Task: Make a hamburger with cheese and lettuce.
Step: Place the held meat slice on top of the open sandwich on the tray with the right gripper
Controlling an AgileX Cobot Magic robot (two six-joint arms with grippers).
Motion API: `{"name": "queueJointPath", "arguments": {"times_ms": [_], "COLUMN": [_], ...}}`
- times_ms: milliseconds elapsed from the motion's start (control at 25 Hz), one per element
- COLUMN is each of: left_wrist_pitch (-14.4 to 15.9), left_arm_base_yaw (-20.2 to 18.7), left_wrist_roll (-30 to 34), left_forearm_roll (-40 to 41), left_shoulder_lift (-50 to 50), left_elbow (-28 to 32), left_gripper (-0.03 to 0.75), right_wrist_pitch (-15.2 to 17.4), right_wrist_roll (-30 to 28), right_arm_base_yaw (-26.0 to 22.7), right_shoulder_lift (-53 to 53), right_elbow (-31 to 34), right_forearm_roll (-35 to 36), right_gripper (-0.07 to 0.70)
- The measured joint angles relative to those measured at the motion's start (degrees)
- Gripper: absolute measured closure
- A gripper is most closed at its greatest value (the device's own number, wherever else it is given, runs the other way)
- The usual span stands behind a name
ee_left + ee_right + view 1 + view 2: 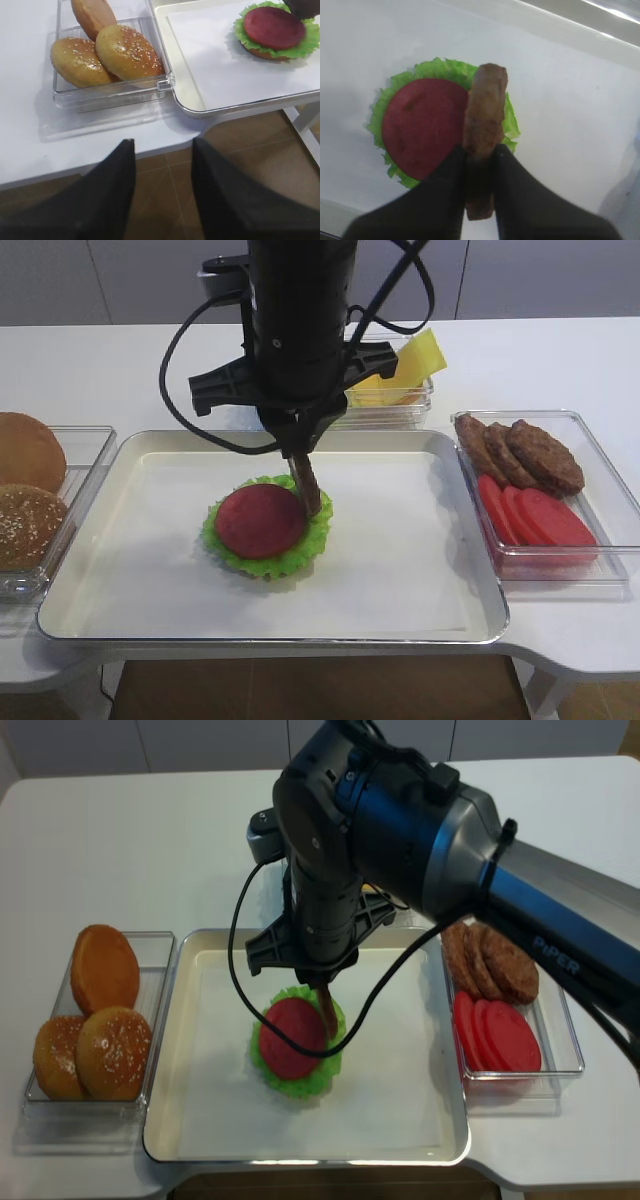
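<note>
Your right gripper (479,150) pinches a brown patty (484,120) on edge, directly above the hamburger (265,525) beneath its fingertips, likely so it can tip flat onto the red slice (422,127).

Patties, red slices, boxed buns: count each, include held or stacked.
Patties: 4 (one held in the right gripper)
Red slices: 4 (one on the lettuce)
Boxed buns: 3
Total: 11

Shiny rimmed metal tray (470,615), matt white paper liner (400,540), clear glossy plastic boxes (560,565), rough-surfaced brown patties (520,455), ruffled green lettuce (225,545)
</note>
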Motion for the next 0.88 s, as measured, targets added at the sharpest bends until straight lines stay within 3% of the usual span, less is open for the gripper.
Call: {"name": "queueJointPath", "arguments": {"times_ms": [880], "left_wrist_pitch": [0.0], "left_arm_base_yaw": [0.0], "left_wrist_roll": [0.0], "left_forearm_roll": [0.0], "left_shoulder_lift": [0.0], "left_elbow": [0.0], "left_gripper": [0.433], "right_wrist_pitch": [-0.22], "right_wrist_roll": [0.0], "right_arm_base_yaw": [0.0], "right_shoulder_lift": [0.69], "right_elbow": [0.0], "right_forearm_roll": [0.37], "right_gripper": [0.499]}}
